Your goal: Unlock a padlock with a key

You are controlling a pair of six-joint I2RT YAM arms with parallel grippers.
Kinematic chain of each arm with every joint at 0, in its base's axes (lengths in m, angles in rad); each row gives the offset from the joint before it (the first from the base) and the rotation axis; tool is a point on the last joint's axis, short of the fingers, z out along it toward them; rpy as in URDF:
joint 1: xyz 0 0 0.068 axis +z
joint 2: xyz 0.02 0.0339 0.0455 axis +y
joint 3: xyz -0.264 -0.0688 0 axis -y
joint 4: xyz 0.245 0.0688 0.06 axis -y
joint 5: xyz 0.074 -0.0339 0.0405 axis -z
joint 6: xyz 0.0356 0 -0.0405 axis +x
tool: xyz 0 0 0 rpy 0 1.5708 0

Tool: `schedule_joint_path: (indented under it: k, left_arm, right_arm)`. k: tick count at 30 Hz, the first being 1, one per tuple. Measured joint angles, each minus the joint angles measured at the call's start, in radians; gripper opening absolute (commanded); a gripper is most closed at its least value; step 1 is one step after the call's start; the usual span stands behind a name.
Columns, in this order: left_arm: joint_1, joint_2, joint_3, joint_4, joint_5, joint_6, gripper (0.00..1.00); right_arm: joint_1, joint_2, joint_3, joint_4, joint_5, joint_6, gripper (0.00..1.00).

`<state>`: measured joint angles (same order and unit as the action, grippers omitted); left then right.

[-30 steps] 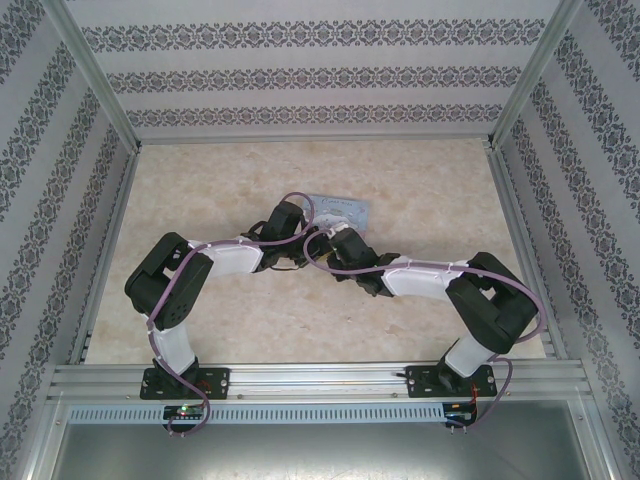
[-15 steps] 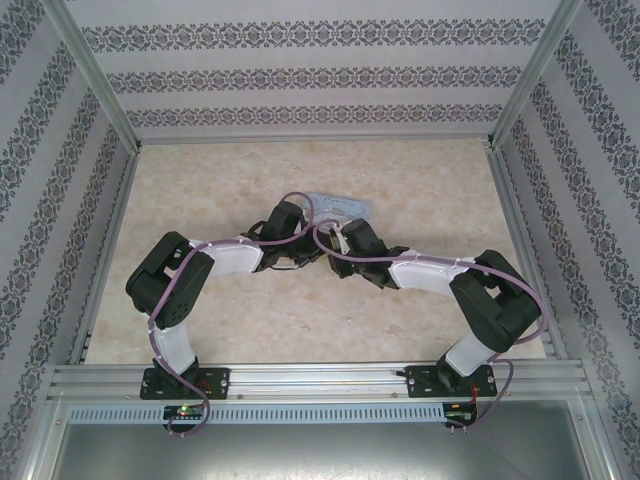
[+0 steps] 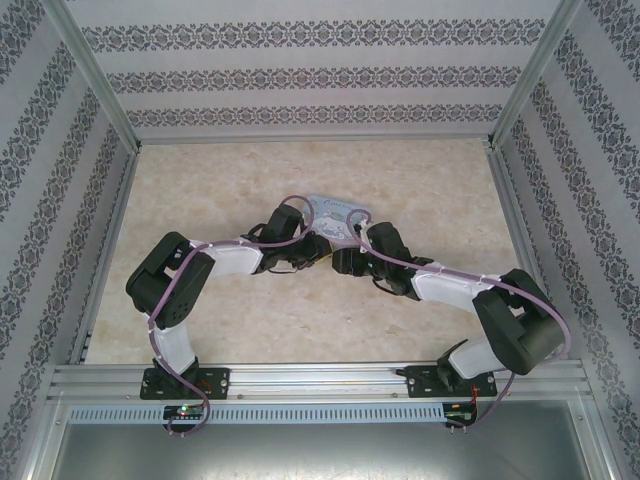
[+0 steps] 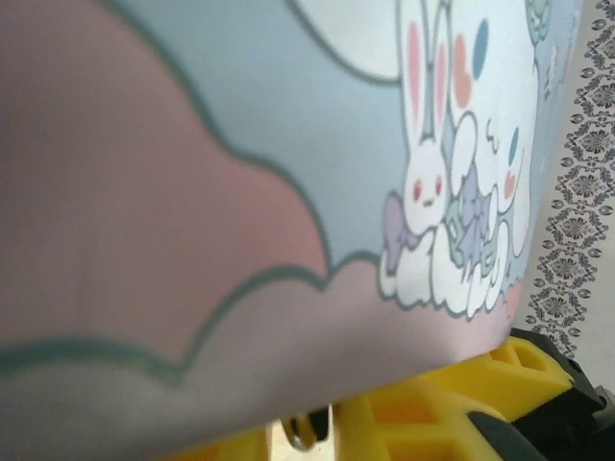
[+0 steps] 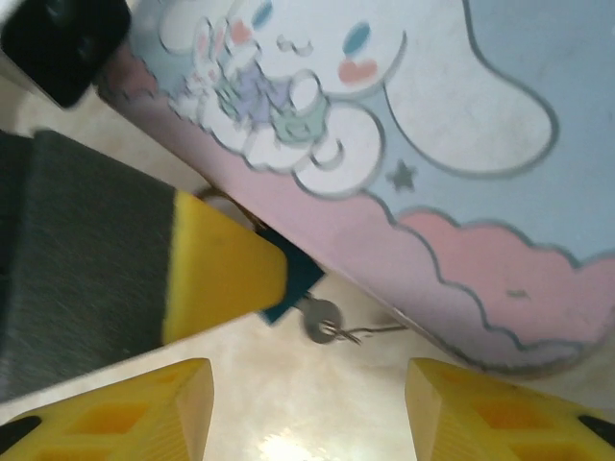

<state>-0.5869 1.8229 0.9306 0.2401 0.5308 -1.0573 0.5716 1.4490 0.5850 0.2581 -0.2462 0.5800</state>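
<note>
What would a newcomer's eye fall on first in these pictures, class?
The pale blue tin with its cartoon animals, lying in the middle of the table. In the right wrist view, a small dark padlock peeps out beside the tin's pink edge with a silvery key against it, just beyond the right gripper, whose yellow fingers stand spread.

A pale blue rectangular tin (image 3: 338, 210) lay near the middle of a beige, marble-patterned table (image 3: 230, 170). Its printed face showed a cartoon of small white rabbits with pink-lined ears and a lilac bow, gathered on a white cloud. Pink clouds outlined in grey-green lay below them, and a small grey star sat beside. Walls (image 3: 320, 80) papered in white with bands of dark floral ornament enclosed the table on three sides. A silver aluminium rail (image 3: 320, 378) ran along its near edge.
</note>
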Motion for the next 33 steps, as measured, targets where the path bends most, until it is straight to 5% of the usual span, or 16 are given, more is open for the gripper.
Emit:
schedule_joint_path:
  k: [18,29,33]
  left_arm:
    - [0.013,-0.134,-0.104,-0.036,-0.071,0.026,0.73]
    - [0.040,-0.219,-0.056,-0.181,-0.104,0.108,0.87]
    - [0.078,-0.219,0.014,-0.255,-0.130,0.162,0.99]
  right_arm:
    - [-0.061,0.113,0.013,0.158,-0.055,0.238,0.56]
    - [-0.125,0.179,0.107,0.193,-0.085,0.246,0.53]
    - [-0.125,0.168,0.074,0.208,-0.098,0.224,0.50]
